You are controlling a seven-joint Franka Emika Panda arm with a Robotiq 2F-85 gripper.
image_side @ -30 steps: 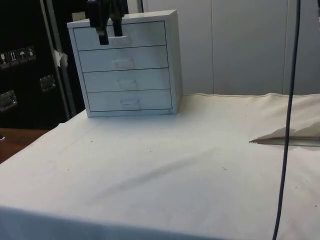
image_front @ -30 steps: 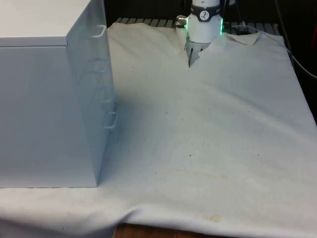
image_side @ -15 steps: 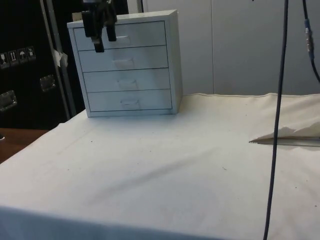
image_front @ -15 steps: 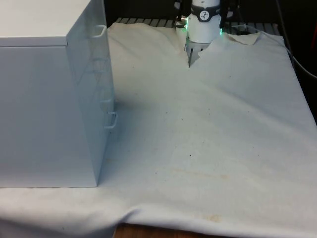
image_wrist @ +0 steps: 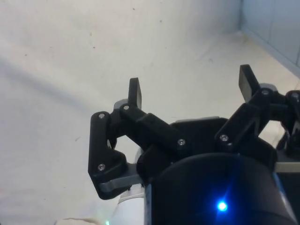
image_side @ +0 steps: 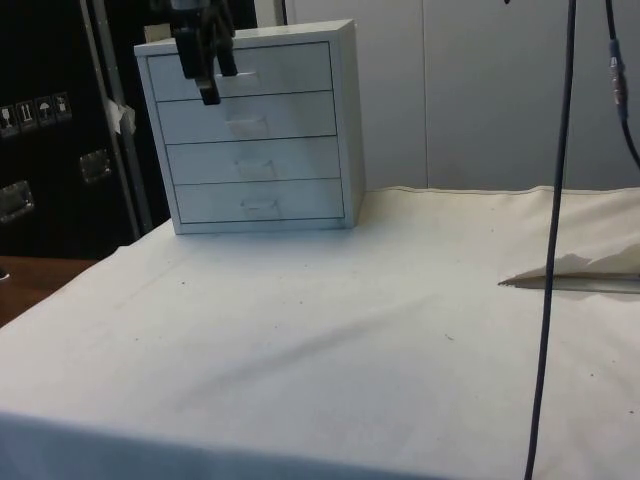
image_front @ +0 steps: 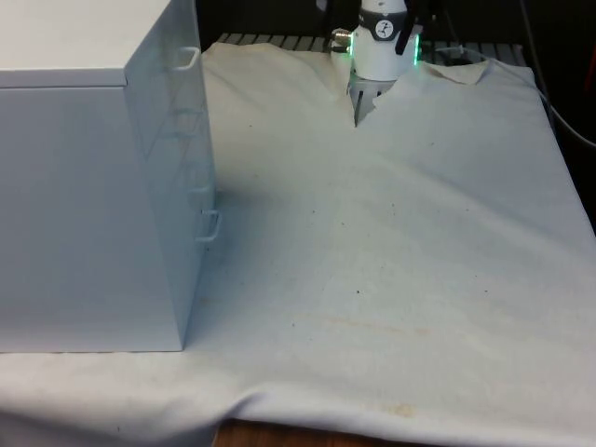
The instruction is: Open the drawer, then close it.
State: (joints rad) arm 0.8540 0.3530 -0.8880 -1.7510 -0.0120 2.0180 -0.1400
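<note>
A white chest of drawers [image_side: 250,130] with several drawers stands at the far end of the table in the side view, all of them pushed in. In the front view the chest [image_front: 84,186] stands at the left and turns its drawer fronts to the right, with small handles [image_front: 209,226] sticking out. My black gripper [image_side: 218,85] hangs high in front of the top drawer [image_side: 270,68], just left of its handle [image_side: 245,75]. In the wrist view the gripper [image_wrist: 190,86] is open, with nothing between the fingers and a corner of the chest [image_wrist: 274,23] beyond.
White cloth [image_front: 391,261] covers the table, with a raised fold [image_side: 570,270] at the side view's right. A dark cable [image_side: 555,200] hangs down there. The robot's base [image_front: 382,47] stands at the far edge in the front view.
In the side view the gripper has shifted a little lower, and has turned somewhat. The hanging cable has swung left. The drawers have not moved.
</note>
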